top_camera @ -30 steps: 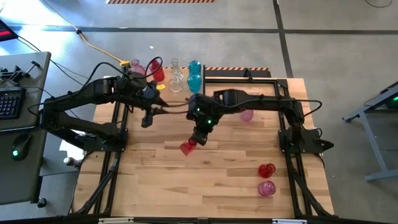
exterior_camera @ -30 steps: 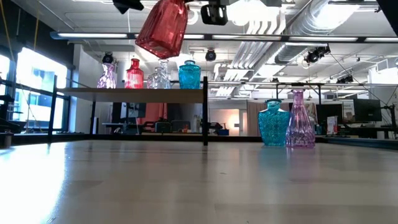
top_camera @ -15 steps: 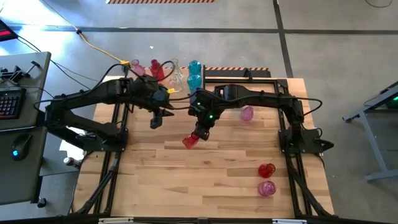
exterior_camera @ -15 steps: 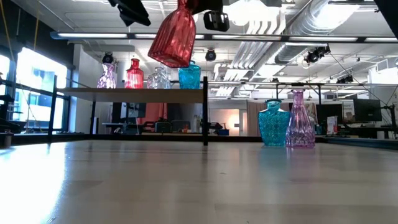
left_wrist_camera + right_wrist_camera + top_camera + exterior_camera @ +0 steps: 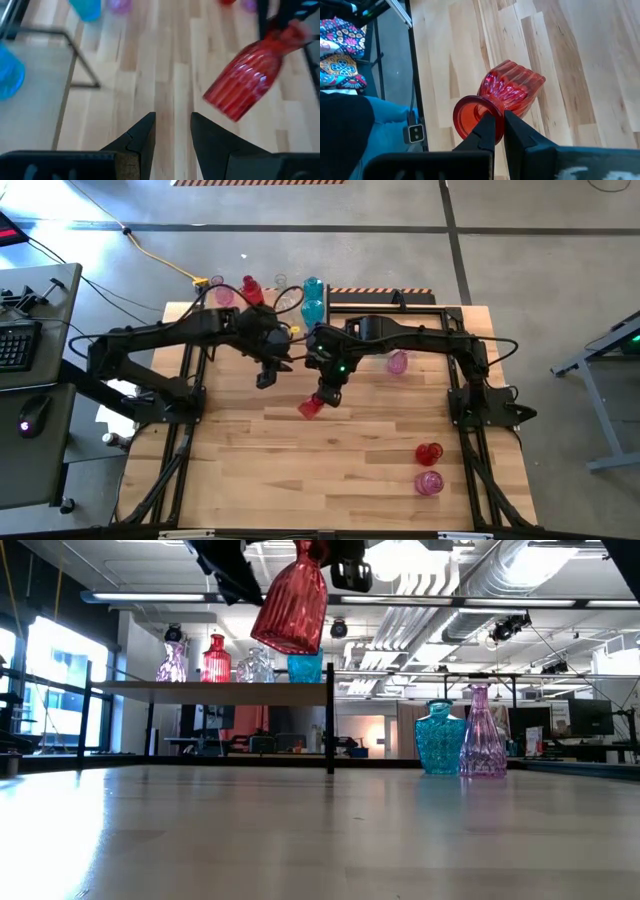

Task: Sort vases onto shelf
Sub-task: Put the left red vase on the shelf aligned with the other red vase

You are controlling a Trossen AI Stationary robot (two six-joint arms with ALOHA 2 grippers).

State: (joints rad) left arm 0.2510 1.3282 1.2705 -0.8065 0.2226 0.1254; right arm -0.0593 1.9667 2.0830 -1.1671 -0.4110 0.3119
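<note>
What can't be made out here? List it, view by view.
- Low view: the top edge cuts off the ribbed red glass vase's neck and the right tool gripping it.
- High view: the left arm covers most of the light wood shelf.
- Left wrist view: a teal glass vase and a pink glass vase are blurred and cut by the frame edge.

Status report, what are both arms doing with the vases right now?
Right pincer shut on red vase neck, carrying it above the tabletop. Left pincer empty, jaws slightly apart, close beside it. Shelf holds four vases.

Plank-striped wooden tabletop (image 5: pixel 340 470) — red vase (image 5: pixel 428 453), pink vase (image 5: pixel 429 482) near its right edge, shelf (image 5: pixel 215 686) — four vases
</note>
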